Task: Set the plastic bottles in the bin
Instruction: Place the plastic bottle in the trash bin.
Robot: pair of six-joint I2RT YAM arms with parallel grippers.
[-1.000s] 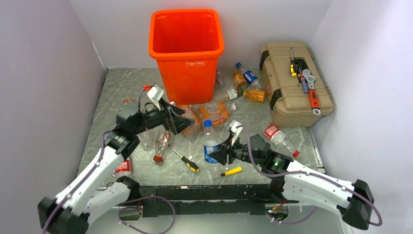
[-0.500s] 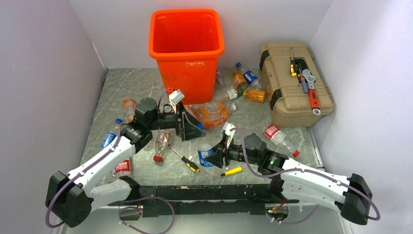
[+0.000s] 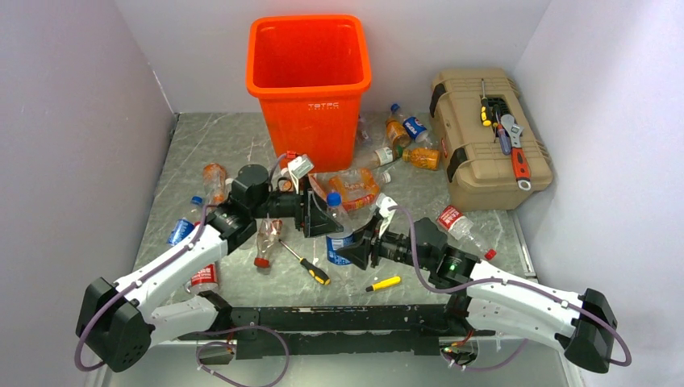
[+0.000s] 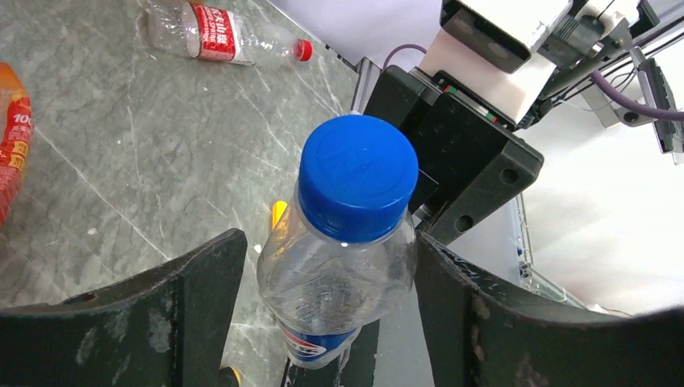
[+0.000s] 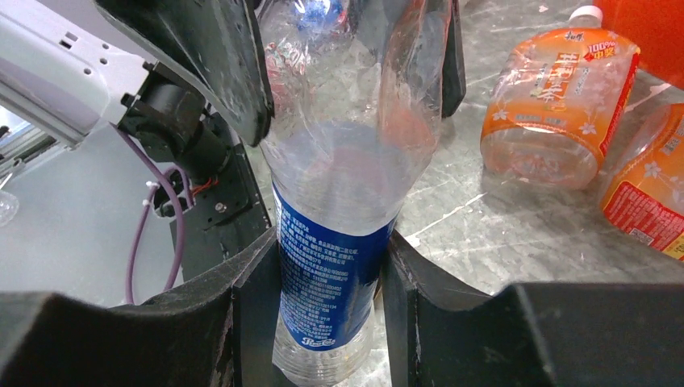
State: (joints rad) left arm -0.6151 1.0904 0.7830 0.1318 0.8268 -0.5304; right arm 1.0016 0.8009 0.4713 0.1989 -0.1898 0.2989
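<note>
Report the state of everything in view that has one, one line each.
right gripper, shut on the blue-capped bottle at its label.
left gripper, open, jaws either side of that bottle's shoulder.
blue-capped bottle, upright, cap on, body dented.
bin, upright, open-topped, no bottle visible inside.
toolbox, lid shut, tools lying on top.
orange-label bottle, lying on its side, capped.

Bin: was orange, white lettering
Held bottle: was clear, blue cap and label
Toolbox: was tan
Desk: was grey, marbled
</note>
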